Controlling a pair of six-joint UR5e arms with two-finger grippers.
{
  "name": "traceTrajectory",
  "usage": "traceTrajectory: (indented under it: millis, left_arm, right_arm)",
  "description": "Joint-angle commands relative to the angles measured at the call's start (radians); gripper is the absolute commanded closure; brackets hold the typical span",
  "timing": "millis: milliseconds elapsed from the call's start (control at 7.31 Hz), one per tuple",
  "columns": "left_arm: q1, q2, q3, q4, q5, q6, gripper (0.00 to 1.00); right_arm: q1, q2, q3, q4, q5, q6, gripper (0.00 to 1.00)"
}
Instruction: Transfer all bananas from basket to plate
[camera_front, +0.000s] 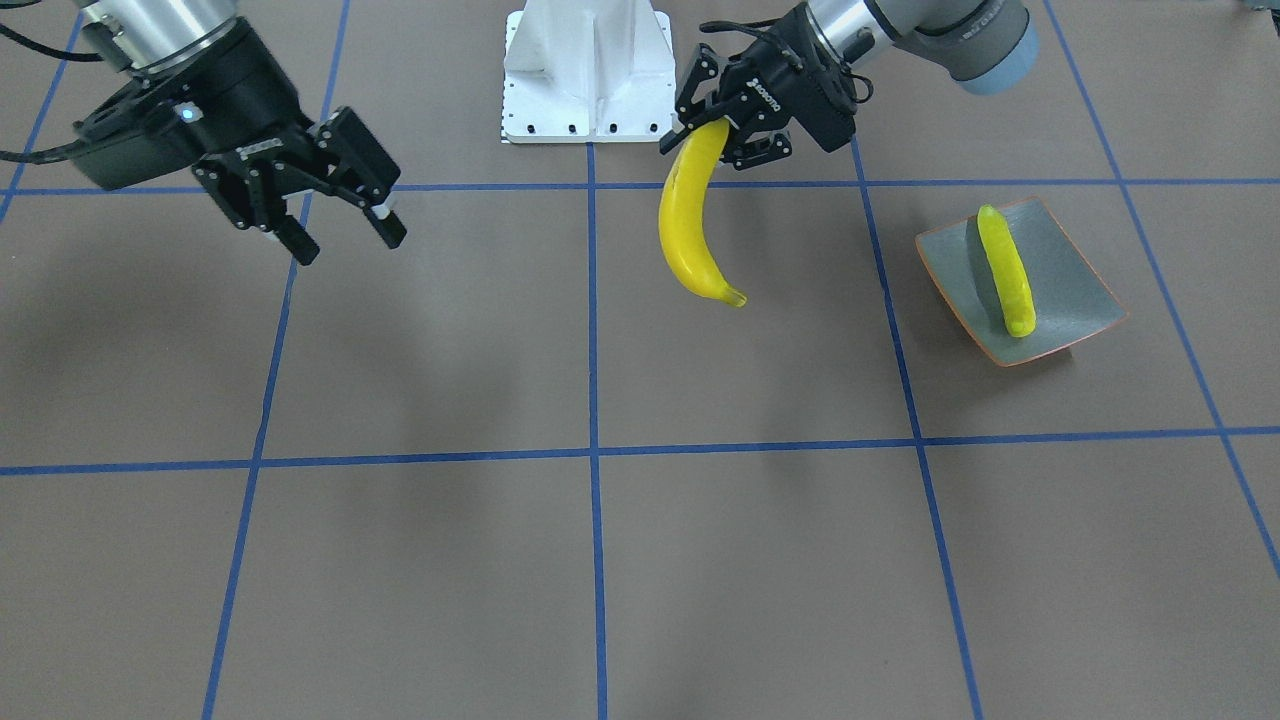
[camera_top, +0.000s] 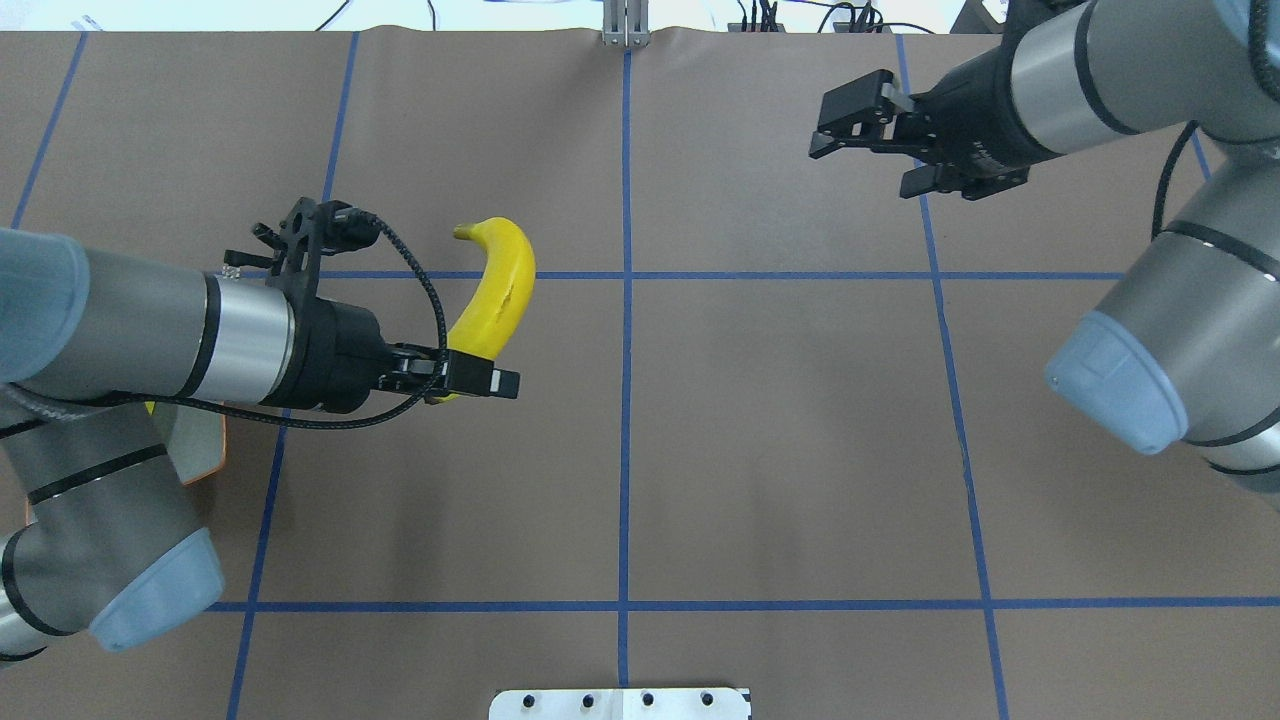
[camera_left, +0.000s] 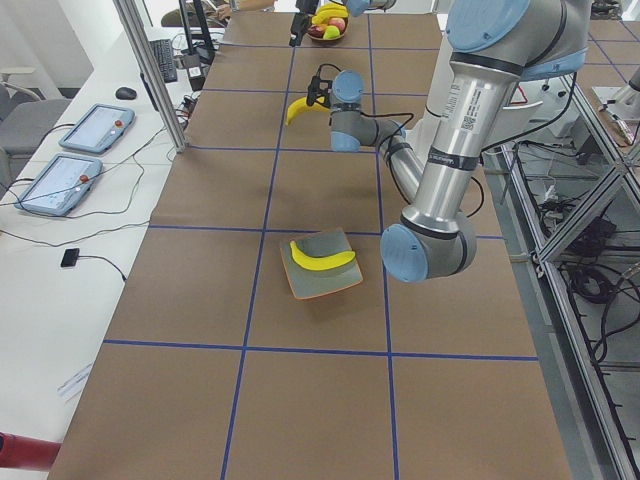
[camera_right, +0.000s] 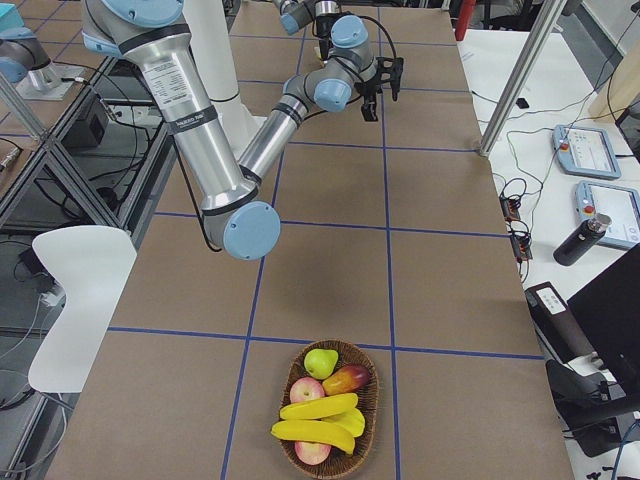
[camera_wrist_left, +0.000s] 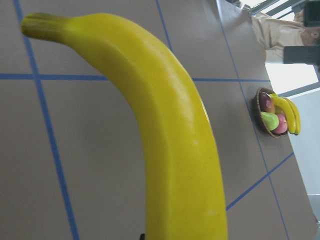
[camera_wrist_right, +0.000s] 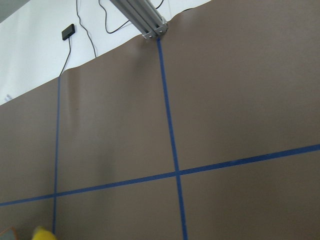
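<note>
My left gripper (camera_front: 715, 140) is shut on one end of a yellow banana (camera_front: 685, 225), which hangs above the table, well short of the plate. In the overhead view that banana (camera_top: 500, 290) curves away from the left gripper (camera_top: 490, 383). The grey-green plate (camera_front: 1070, 290) holds one banana (camera_front: 1005, 270) lying lengthwise. My right gripper (camera_front: 350, 242) hovers open and empty over bare table. The basket (camera_right: 368, 400) sits far off on the robot's right and holds more bananas (camera_right: 315, 407).
The basket also holds apples (camera_right: 306, 390) and a pear (camera_right: 321, 362). The white robot base (camera_front: 590, 70) stands at the table's edge. Blue tape lines grid the brown table. A person (camera_wrist_left: 280, 30) shows beyond the basket end.
</note>
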Motion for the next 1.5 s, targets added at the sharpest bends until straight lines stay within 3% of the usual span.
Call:
traceTrajectory:
  millis: [0, 684, 1094, 1230, 1367]
  left_arm:
    - [-0.013, 0.178, -0.014, 0.000, 0.002, 0.124, 1.00]
    - [-0.083, 0.520, -0.048, -0.002, 0.046, 0.544, 1.00]
    - [-0.083, 0.619, -0.028, 0.000, 0.065, 0.687, 1.00]
    - [-0.083, 0.619, -0.002, 0.000, 0.082, 0.718, 0.91]
    - [-0.081, 0.614, 0.017, 0.002, 0.082, 0.755, 0.53]
  right_arm:
    - [0.131, -0.120, -0.055, 0.000, 0.080, -0.220, 0.00]
    - [0.421, -0.232, -0.277, 0.004, 0.205, -0.796, 0.00]
    - [0.554, -0.234, -0.424, 0.004, 0.260, -1.067, 0.00]
    - [0.581, -0.232, -0.458, 0.004, 0.268, -1.133, 0.00]
    - [0.603, -0.234, -0.494, 0.006, 0.277, -1.193, 0.00]
